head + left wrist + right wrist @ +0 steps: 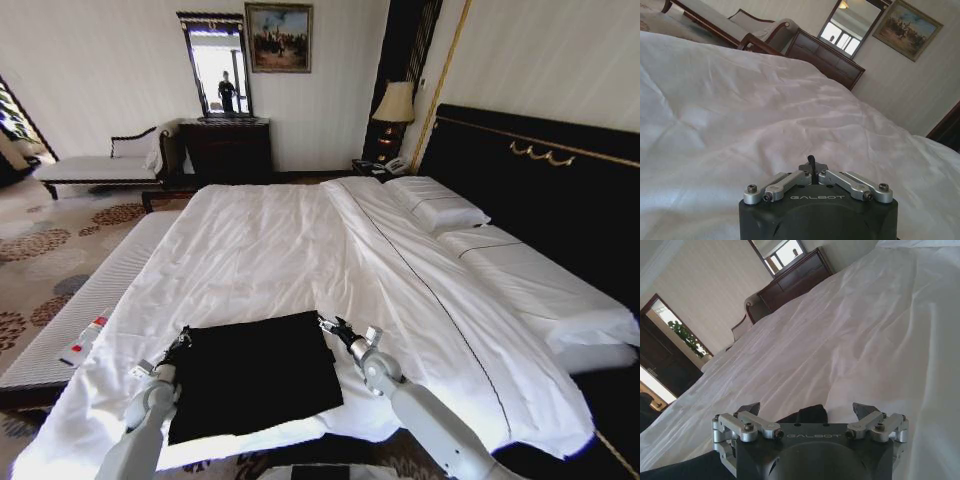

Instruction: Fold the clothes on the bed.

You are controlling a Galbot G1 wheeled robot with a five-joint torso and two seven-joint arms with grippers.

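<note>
The black clothes (pixel 255 375) lie as a flat, roughly square shape on the white bed (pixel 260 240), near its front edge. My left gripper (pixel 180 342) sits at the shirt's far left corner. In the left wrist view this gripper (pixel 811 164) is shut, with a thin black sliver at its tips over the white sheet (pixel 740 100). My right gripper (pixel 335 328) is at the far right corner. In the right wrist view it (pixel 806 410) stands open, with a fold of the black fabric (pixel 809 415) lying between its fingers (pixel 749 408).
A pale upholstered bench (pixel 70 330) runs along the bed's left side. White pillows (pixel 440 205) lie by the black headboard (pixel 540 180) on the right. A dark dresser (pixel 225 150), a chaise (pixel 95 165) and a lamp (pixel 393 105) stand by the far wall.
</note>
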